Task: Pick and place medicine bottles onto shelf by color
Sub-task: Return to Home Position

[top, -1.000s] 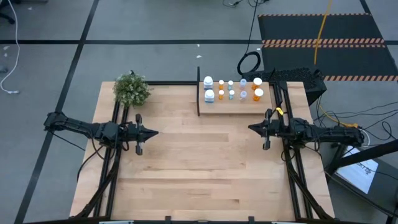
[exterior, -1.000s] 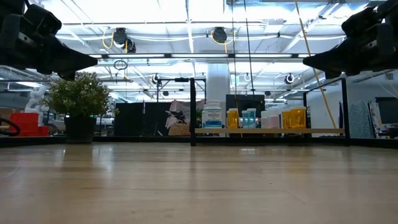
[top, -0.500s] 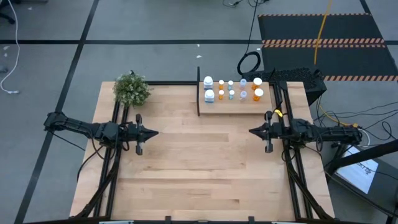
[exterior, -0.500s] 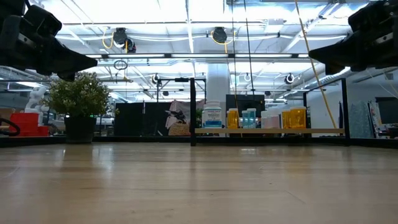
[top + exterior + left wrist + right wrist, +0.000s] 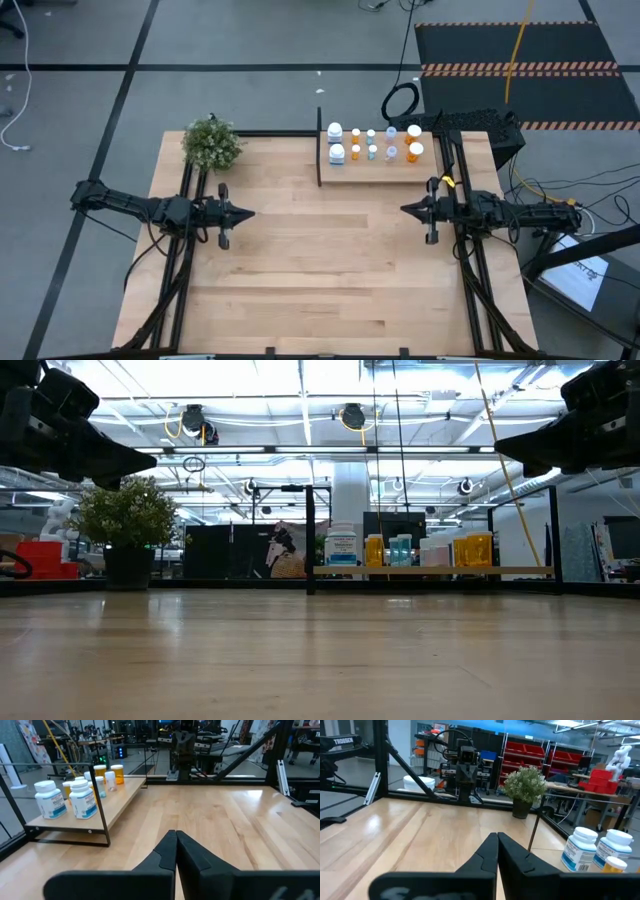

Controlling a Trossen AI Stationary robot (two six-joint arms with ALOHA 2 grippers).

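Pulled back slightly toward the near side, away from the shelf (image 5: 380, 170) — right gripper (image 5: 404, 209) — and lifted a touch in the low view; almost all within the first half second.

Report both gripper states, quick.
Left gripper: closed, empty, raised over the table's left side.
Right gripper: closed, empty, raised over its right side, near the shelf.
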